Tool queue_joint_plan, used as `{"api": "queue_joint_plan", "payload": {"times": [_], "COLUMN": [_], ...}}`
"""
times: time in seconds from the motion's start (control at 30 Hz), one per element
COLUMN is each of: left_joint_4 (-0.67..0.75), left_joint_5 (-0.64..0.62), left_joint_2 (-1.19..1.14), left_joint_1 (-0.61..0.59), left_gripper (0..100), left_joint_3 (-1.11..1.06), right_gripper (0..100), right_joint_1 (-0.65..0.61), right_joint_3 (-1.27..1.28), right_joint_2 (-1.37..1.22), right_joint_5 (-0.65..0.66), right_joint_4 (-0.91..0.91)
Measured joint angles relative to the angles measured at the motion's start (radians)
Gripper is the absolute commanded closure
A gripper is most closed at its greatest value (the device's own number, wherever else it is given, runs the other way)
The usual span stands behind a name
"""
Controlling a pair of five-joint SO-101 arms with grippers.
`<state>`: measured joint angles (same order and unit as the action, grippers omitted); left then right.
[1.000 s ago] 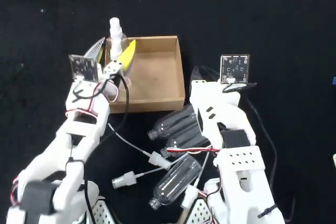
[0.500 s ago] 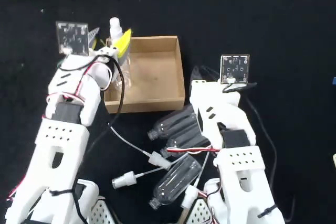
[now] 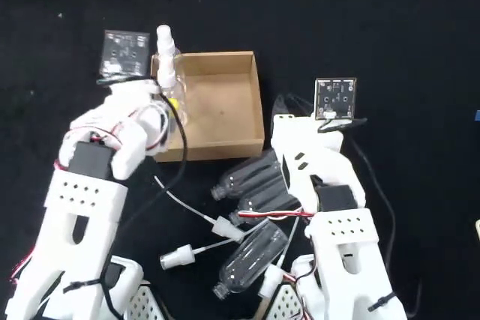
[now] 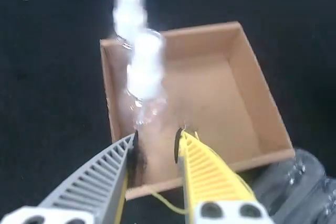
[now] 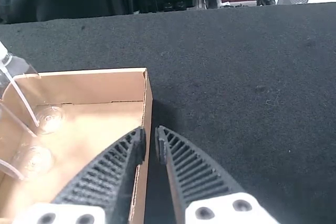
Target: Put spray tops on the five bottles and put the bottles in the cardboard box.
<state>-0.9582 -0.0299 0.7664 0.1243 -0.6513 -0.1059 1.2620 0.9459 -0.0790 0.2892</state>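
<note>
Two capped bottles (image 3: 171,84) stood upright inside the cardboard box (image 3: 225,110). In the high view they were tucked against its wall toward nine and ten o'clock, probably to leave the floor free for the rest. The left gripper (image 4: 156,139) hung over that side of the box with its fingers parted and nothing between them. The nearer bottle stood just past their tips, which suits a bottle already delivered. Three uncapped bottles (image 3: 251,176) lay on their sides on the counter (image 3: 390,35), toward five and six o'clock of the box. Three loose spray tops (image 3: 223,226) lay beside them at about six o'clock, likely within reach of both arms. The right gripper (image 5: 149,132) sat beside the box's three-o'clock wall, fingers pressed together on nothing, apparently idle.
</note>
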Motion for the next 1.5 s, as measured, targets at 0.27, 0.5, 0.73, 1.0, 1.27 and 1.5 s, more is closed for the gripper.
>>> {"api": "queue_joint_plan", "payload": {"times": [0.27, 0.5, 0.73, 1.0, 1.27, 1.5], "left_joint_4": [0.110, 0.305, 0.387, 0.394, 0.503, 0.509], "left_joint_5": [0.002, 0.002, 0.002, 0.002, 0.002, 0.002], "left_joint_2": [0.002, 0.002, -0.081, -0.262, -0.351, -0.376], "left_joint_1": [0.015, 0.015, 0.015, 0.017, -0.017, -0.021], "left_gripper": [88, 88, 88, 88, 88, 88], "left_joint_3": [-0.213, -0.333, -0.359, -0.284, -0.278, -0.273], "right_gripper": [97.3, 97.3, 97.3, 97.3, 97.3, 97.3], "right_joint_1": [0.000, 0.000, 0.000, 0.000, 0.000, 0.000], "right_joint_3": [0.000, 0.000, 0.000, 0.000, 0.000, 0.000], "right_joint_2": [0.000, 0.000, 0.000, 0.000, 0.000, 0.000], "right_joint_5": [0.000, 0.000, 0.000, 0.000, 0.000, 0.000], "right_joint_4": [0.000, 0.000, 0.000, 0.000, 0.000, 0.000]}}
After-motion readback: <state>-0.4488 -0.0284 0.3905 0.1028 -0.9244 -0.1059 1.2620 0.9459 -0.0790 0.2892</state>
